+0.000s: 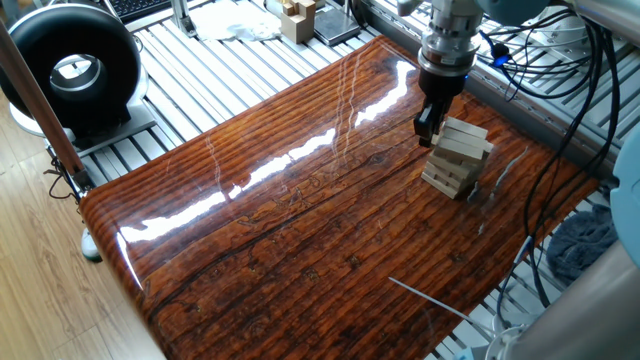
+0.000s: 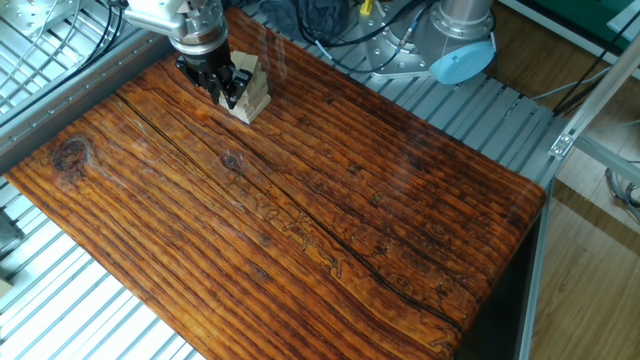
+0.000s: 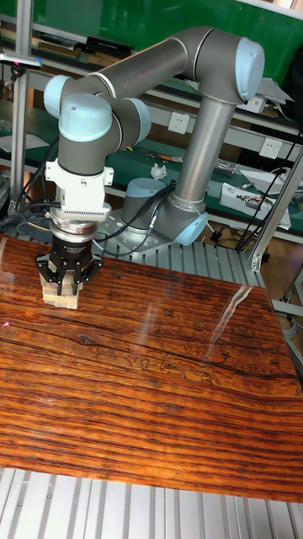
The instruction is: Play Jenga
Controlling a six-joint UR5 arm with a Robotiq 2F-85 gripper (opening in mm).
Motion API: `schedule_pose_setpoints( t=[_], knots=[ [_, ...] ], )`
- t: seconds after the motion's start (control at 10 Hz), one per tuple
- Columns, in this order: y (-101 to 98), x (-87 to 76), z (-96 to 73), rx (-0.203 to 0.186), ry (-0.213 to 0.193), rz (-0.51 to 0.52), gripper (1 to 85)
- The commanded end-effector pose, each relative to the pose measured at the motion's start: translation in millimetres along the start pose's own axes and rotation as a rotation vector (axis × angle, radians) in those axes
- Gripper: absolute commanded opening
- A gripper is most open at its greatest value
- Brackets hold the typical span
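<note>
One short tower of pale, square-edged Jenga (image 1: 458, 156) bars is standing on the glossy, grained wooden table (image 1: 300, 220); the gripper (image 1: 428, 128) is hovering beside it, finger spacing indiscernible.

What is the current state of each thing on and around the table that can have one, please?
Jenga tower: standing upright on the table, upper layers slightly askew.
Gripper: pointing down, low against the tower's side; whether the jaws are open or shut cannot be told.
Wooden table: glossy, with glare.
</note>
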State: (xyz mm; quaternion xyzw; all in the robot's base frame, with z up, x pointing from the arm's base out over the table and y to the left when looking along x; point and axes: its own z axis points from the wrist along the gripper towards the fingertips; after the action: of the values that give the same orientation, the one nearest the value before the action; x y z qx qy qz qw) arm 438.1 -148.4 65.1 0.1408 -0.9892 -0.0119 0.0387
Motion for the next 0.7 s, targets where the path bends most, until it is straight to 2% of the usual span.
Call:
schedule_pose_setpoints(
  t=[0.0, 0.6],
  knots=[
    [0.7, -2.7, -0.1, -0.007, -0.011, 0.011, 18.3],
    [-0.1, 0.0, 2.3, -0.006, 0.002, 0.018, 16.3]
  ],
)
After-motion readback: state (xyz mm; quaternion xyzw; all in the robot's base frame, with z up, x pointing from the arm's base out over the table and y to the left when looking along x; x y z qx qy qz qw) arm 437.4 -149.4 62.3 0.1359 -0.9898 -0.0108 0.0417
